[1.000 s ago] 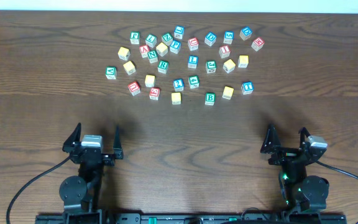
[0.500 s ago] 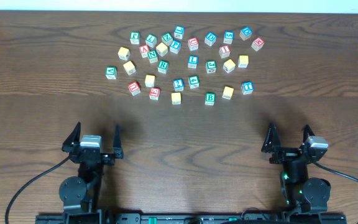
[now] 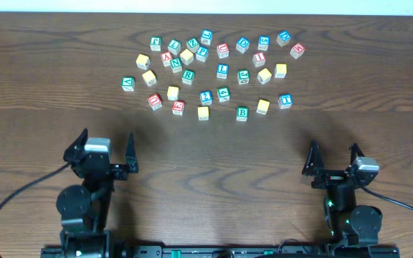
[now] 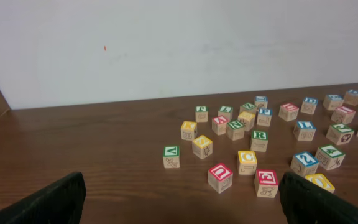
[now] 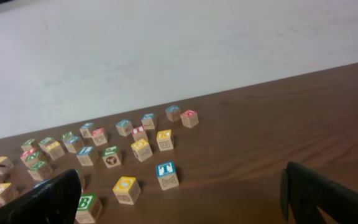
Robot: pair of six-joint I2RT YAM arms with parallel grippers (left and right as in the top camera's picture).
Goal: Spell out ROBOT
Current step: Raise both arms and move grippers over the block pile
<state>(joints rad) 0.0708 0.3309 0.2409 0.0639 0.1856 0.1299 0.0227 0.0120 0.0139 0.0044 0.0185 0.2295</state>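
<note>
Several wooden letter blocks lie scattered at the far middle of the table. Among them are a green R (image 3: 188, 75), a green B (image 3: 242, 112) and a blue T (image 3: 285, 101). The R shows in the left wrist view (image 4: 260, 139). The B (image 5: 86, 208) and T (image 5: 167, 174) show in the right wrist view. My left gripper (image 3: 100, 153) is open and empty near the front left. My right gripper (image 3: 333, 161) is open and empty near the front right. Both are well short of the blocks.
A white wall runs behind the table's far edge. Bare wood (image 3: 214, 165) lies between the blocks and the grippers. Cables run from both grippers out toward the left and right sides.
My left arm has swung slightly left and forward, turning a little. My right gripper has shifted only slightly. No block has moved.
</note>
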